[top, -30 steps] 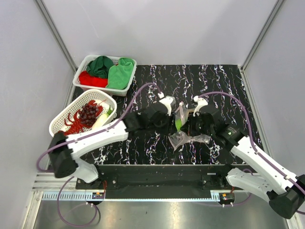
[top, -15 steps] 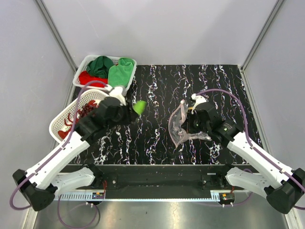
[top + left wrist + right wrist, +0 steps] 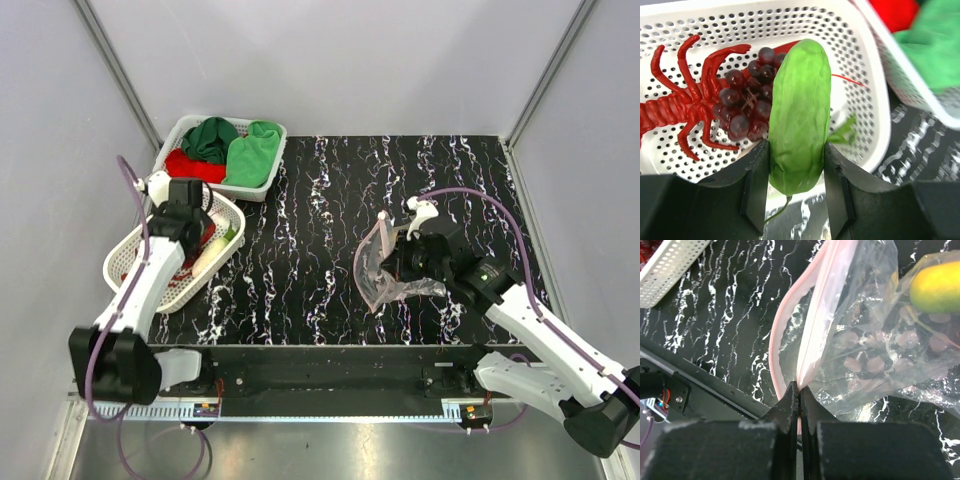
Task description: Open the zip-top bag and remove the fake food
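My left gripper (image 3: pixel 794 187) is shut on a green vegetable (image 3: pixel 800 115) and holds it over the white perforated basket (image 3: pixel 867 75). In that basket lie a red lobster (image 3: pixel 685 102) and dark purple grapes (image 3: pixel 747 97). In the top view the left gripper (image 3: pixel 183 205) is over the basket (image 3: pixel 125 262). My right gripper (image 3: pixel 799 390) is shut on the pink zip strip of the clear zip-top bag (image 3: pixel 865 335), whose mouth hangs open. A yellow-green fruit (image 3: pixel 939 287) is inside the bag. In the top view the bag (image 3: pixel 378 270) hangs left of the right gripper (image 3: pixel 400 250).
A second white basket (image 3: pixel 262 172) with folded green and red cloths stands at the back left, close behind the food basket. The black marbled table (image 3: pixel 320 220) lies between the arms. Grey walls enclose the sides and back.
My left arm has swung left from the bag to over the white basket, carrying the green vegetable. The right gripper has stayed in place holding the bag.
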Robot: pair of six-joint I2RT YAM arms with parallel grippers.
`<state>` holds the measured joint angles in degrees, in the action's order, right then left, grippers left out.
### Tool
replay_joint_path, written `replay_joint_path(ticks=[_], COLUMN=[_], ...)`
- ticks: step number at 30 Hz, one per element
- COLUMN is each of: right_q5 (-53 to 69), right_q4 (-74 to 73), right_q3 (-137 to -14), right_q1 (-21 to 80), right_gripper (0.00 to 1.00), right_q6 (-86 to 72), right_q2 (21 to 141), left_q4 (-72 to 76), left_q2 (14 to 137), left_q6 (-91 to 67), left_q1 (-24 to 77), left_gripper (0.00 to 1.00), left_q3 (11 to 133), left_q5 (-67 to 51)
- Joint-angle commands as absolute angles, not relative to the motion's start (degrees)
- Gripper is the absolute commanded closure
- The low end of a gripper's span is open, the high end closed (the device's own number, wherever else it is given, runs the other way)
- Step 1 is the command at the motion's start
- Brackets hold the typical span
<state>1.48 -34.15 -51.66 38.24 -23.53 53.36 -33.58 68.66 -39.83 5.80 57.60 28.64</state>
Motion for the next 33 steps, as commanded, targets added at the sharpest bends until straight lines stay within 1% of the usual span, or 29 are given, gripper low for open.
replay_joint_path(ticks=[1,3,4,5,6,7,8,10,11,12,13,14,16,17,20,21,22,23,25,26,28,29,30,31,33], right_q5=[4.30,5.18,5.45,5.97,6.15,6.33,6.50,6.94,7.47,7.73,8.00,8.69,9.31,9.84,11.16,11.68,12.65,13.27,15.28,16.08,18.44,19.24,20.03,21.34,22.84], right_q4=[-33.57,-33.57,-33.49,-33.49,-33.40,-33.40,-33.40,-33.40,-33.40,-33.40,-33.40,-33.49,-33.22,-33.05,-32.78,-32.61,-32.43,-32.26,-31.21,-30.85,-29.89,-29.53,-29.10,-28.13,-26.99], right_q3=[-54.67,-54.84,-54.93,-54.93,-54.84,-54.76,-54.76,-54.67,-54.67,-54.75,-54.84,-54.93,-55.11,-55.28,-55.98,-56.51,-56.77,-56.95,-57.30,-57.39,-57.74,-57.92,-58.01,-58.01,-58.18], right_q1=[38.23,38.23,38.15,38.23,38.23,38.23,38.23,38.15,38.23,38.23,38.23,38.23,38.23,38.23,38.23,38.15,38.23,38.23,38.23,38.23,38.23,38.23,38.23,38.23,38.23], right_gripper=[1.00,1.00,1.00,1.00,1.00,1.00,1.00,1.00,1.00,1.00,1.00,1.00,1.00,1.00,1.00,1.00,1.00,1.00,1.00,1.00,1.00,1.00,1.00,1.00,1.00], right_q6=[-22.50,-22.59,-22.67,-22.85,-22.94,-22.94,-22.94,-22.94,-23.03,-23.03,-23.03,-23.11,-23.20,-23.29,-23.82,-23.91,-24.34,-24.52,-25.13,-25.48,-26.10,-26.63,-26.98,-27.50,-28.82], right_q2=[52.56,52.65,52.65,52.56,52.56,52.47,52.56,52.65,52.82,53.00,53.09,53.43,53.35,53.35,53.70,53.79,54.31,54.58,55.37,55.63,56.68,56.95,57.21,57.39,57.48], left_q4=[-27.08,-25.15,-24.44,-24.09,-23.65,-23.64,-23.82,-24.08,-24.00,-23.56,-23.55,-23.55,-23.56,-23.03,-17.86,-14.71,-12.50,-7.70,-1.61,3.38,7.63,10.34,10.81,10.81,10.19], left_q2=[73.29,75.40,75.93,76.98,77.34,78.04,78.22,77.26,76.56,75.77,74.37,73.49,70.51,69.10,62.51,60.92,57.95,56.53,53.20,52.56,52.20,52.56,53.08,54.48,56.76], left_q6=[-41.66,-40.79,-39.65,-39.64,-39.55,-39.38,-39.38,-39.81,-40.16,-40.43,-39.99,-39.21,-37.35,-37.27,-37.44,-38.92,-39.81,-40.95,-43.50,-44.11,-45.87,-46.40,-46.41,-46.06,-45.53], left_q1=[4.04,3.78,3.78,3.78,3.69,3.60,3.60,3.60,3.60,3.60,3.60,3.60,4.13,4.83,10.27,13.76,15.71,20.26,25.55,30.97,35.57,39.60,41.47,43.40,48.50], left_gripper=[0.99,0.95,0.83,0.75,0.63,0.43,0.35,0.25,0.17,0.14,0.14,0.14,0.18,0.23,0.28,0.33,0.37,0.40,0.47,0.48,0.51,0.54,0.56,0.60,0.64], left_q3=[59.15,59.32,59.24,59.15,59.06,59.15,59.15,58.71,57.84,57.31,56.96,56.52,55.90,53.98,50.11,47.57,46.24,45.01,40.79,39.74,37.54,37.36,37.44,38.40,39.37], left_q5=[30.50,29.36,28.92,28.39,27.87,27.25,26.20,25.23,24.44,23.91,23.04,19.29,14.26,10.24,2.59,0.90,-3.12,-4.47,-6.23,-5.98,-5.36,-5.19,-4.75,-2.92,-1.32])
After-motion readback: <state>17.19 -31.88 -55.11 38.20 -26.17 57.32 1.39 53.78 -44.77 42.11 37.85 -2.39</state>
